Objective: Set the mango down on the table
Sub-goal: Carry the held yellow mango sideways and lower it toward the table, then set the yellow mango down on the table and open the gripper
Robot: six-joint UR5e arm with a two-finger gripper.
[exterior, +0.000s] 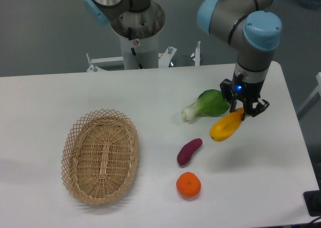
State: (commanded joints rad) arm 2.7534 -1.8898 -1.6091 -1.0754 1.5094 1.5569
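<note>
- Mango (226,127), one only, is hanging tilted in the gripper (245,110), its upper right end sitting between the fingers and its lower left end pointing down toward the table (150,92).
- One gripper is showing, and its two black fingers (261,108) are closing narrow around that upper end of the yellow-orange fruit; a small blue light is glowing on the body above them.
- One of two robot arms (251,35), both grey with pale blue joint caps, is reaching down from the top of the view to the gripper; the other arm (136,42) is standing behind the far edge of the table.
- A faint shadow is lying on the white top under and to the right of the fruit; whether the low tip is touching the surface is something I cannot tell.
- One leafy green vegetable (208,104) with a white stalk end is lying just to the left of the gripper, close to the fruit.
- One purple sweet potato (189,151) is lying below and left of the fruit, apart from it.
- One round orange tangerine (188,184) is sitting near the sweet potato, toward the front edge.
- One oval wicker basket (75,153) is resting well apart on the left side of the table, with nothing showing inside it.
</note>
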